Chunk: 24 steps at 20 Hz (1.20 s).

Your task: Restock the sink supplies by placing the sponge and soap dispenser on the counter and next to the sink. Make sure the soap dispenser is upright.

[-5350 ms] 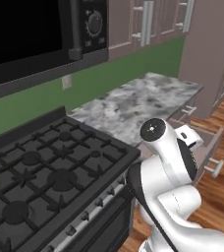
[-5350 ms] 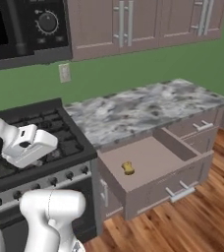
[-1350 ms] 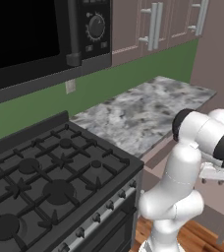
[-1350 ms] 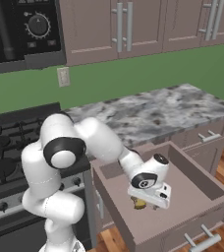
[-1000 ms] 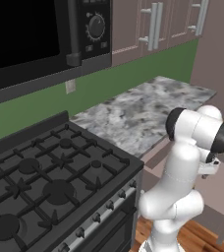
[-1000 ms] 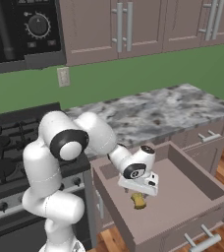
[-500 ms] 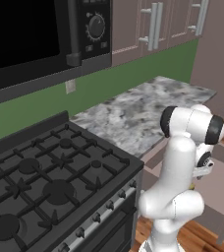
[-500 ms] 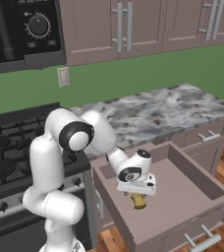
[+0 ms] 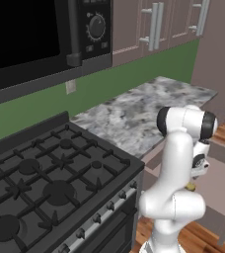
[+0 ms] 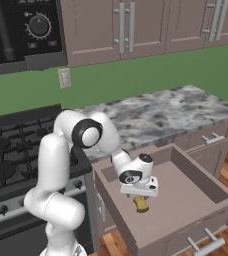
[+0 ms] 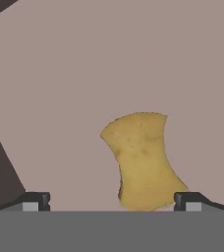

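The sponge (image 11: 142, 160) lies flat on the floor of the open drawer (image 10: 196, 195), which is pulled out from the cabinet below the counter (image 10: 161, 112). Seen from the right base camera, the sponge (image 10: 141, 203) sits toward the drawer's left half, well inside its walls and touching none of them. The gripper (image 10: 138, 192) hangs directly above the sponge, pointing down into the drawer. In the hand camera the two dark fingertips (image 11: 35, 201) stand wide apart; the sponge's near end lies between them, closer to the right tip, with no contact visible. The gripper is released and holds nothing. From the left base camera a sliver of the sponge (image 9: 190, 187) shows just below the hand. The stove (image 9: 45, 173) adjoins the counter, left of the drawer.
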### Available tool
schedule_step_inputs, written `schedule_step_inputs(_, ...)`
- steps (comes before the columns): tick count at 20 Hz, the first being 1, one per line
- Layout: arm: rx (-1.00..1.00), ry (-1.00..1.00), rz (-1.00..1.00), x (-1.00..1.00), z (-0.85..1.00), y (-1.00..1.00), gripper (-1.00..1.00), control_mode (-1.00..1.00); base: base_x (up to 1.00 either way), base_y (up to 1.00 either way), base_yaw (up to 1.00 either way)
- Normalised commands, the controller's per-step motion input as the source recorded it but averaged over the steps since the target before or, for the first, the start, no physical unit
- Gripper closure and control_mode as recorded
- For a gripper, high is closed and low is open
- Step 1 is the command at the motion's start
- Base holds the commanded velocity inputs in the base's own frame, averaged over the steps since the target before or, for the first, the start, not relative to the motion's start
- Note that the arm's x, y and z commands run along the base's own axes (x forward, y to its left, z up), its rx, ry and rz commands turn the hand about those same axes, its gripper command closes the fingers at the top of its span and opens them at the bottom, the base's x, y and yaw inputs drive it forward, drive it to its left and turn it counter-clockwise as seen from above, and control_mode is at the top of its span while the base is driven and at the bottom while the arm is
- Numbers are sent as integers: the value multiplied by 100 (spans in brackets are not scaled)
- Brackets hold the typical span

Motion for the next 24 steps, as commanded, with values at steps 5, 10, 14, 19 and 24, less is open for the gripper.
schedule_step_inputs(5, 0, -1, 0, 5, -26, -25, -100, -100, 0, 0, 0)
schedule_step_inputs(10, 0, -1, 0, 6, -19, -20, -100, -100, 0, 0, 0)
schedule_step_inputs(14, 0, 0, 1, 7, -18, -1, -100, -100, 0, 0, 0)
schedule_step_inputs(19, 0, -1, 2, 0, -1, 9, -100, -100, 0, 0, 0)
schedule_step_inputs(24, 0, 0, 1, 0, -1, 20, -100, -100, 0, 0, 0)
